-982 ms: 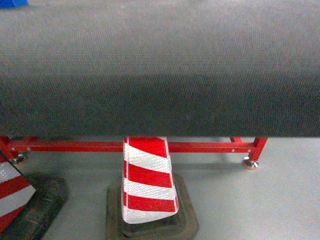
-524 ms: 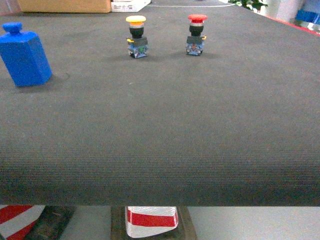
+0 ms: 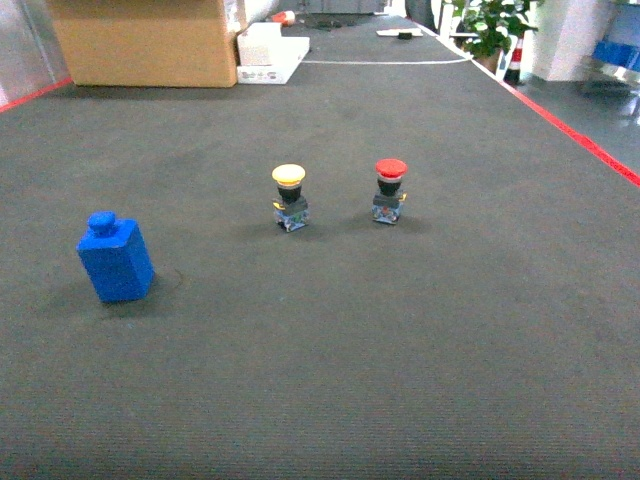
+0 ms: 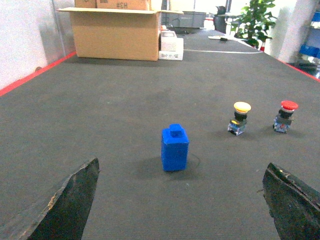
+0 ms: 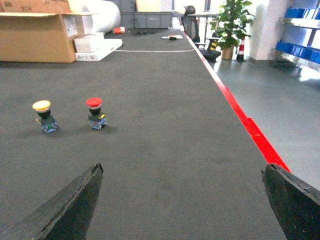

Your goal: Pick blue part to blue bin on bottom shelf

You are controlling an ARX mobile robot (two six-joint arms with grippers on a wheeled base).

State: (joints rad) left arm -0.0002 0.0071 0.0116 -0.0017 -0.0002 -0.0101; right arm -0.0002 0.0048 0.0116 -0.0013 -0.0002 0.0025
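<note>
Head view: the blue part (image 3: pixel 115 262) is seen upright on the dark mat (image 3: pixel 400 330), well left of the yellow button (image 3: pixel 290 196). The left gripper (image 4: pixel 175 200) and right gripper (image 5: pixel 182 200) are held spread wide, with nothing grasped.

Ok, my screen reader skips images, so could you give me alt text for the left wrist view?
A blue part stands upright on a dark mat, centred between the left gripper's spread fingers. Yellow and red push buttons stand further right; a cardboard box sits behind.
</note>
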